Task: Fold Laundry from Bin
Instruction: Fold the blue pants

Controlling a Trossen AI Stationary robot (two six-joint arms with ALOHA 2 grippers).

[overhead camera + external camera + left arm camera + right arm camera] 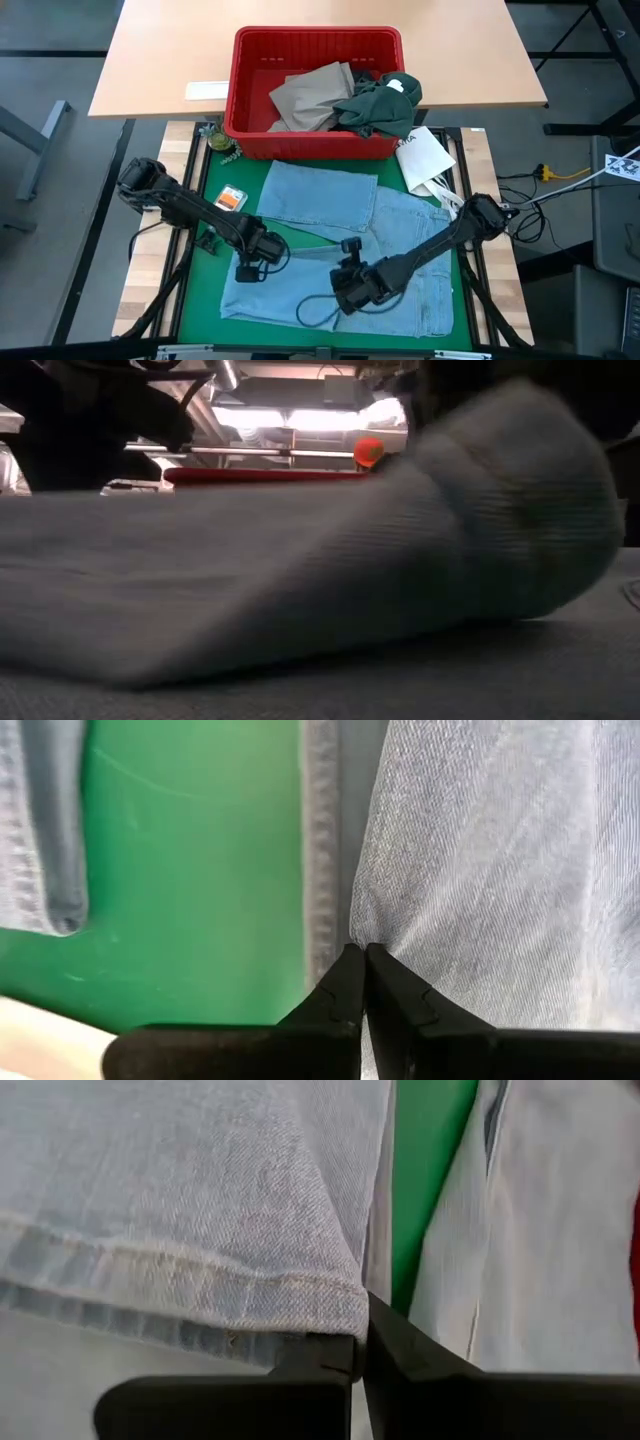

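Light blue denim jeans [330,225] lie spread on the green mat [215,215]; in the low view they rise as a blurred fold [480,510]. My left gripper [250,265] is shut on their left part, by the mat. My right gripper [350,285] is shut on them near the middle of the near side. The red bin [318,40] stands at the far side. A tan garment [310,95] lies inside it, and a dark green one [380,105] hangs over its right rim. My left gripper pinches the denim right beside a stitched edge seam [350,925] between its two fingertips, coming from above and pointing down. Small creases run out from the pinch. One layer or several, I cannot tell. My right gripper pinches the corner of a stitched hem [335,1325] between its two fingers, slanting down onto it. The hem band runs off to one side of the fingers, and the cloth beyond it slopes away over the mat.
A white packet [425,160] lies on the mat's far right, against the bin. A small orange object [232,198] sits on the mat's left part and a small greenish thing [222,143] by the bin's left corner. A wooden tabletop [160,60] lies behind.
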